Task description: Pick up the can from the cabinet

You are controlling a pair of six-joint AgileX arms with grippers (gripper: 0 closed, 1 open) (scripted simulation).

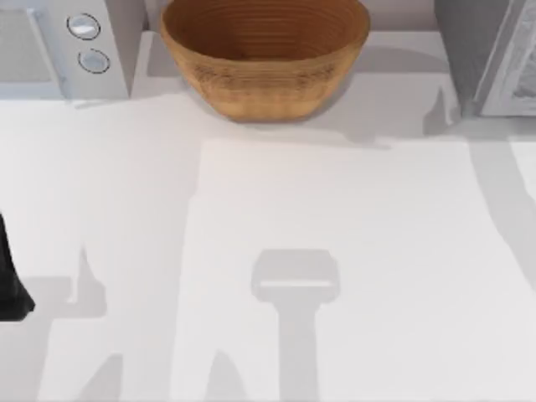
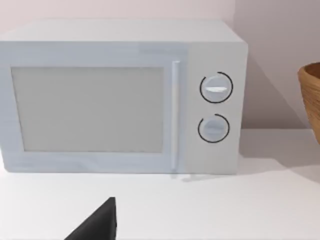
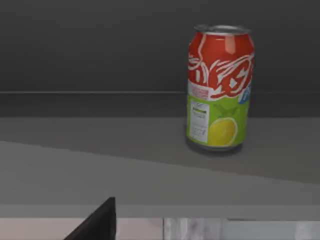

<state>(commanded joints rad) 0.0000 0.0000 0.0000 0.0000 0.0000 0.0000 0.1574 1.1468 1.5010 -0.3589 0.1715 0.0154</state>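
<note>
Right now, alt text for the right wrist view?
A red and green can with a lemon picture stands upright on a grey cabinet shelf against a dark back wall. A black piece of the right end effector juts in at the frame's edge.

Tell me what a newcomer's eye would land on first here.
The red and green can, upright on the dark cabinet shelf in the right wrist view. Next, the brown woven bowl at the table's back middle, with the white microwave to its left.
</note>
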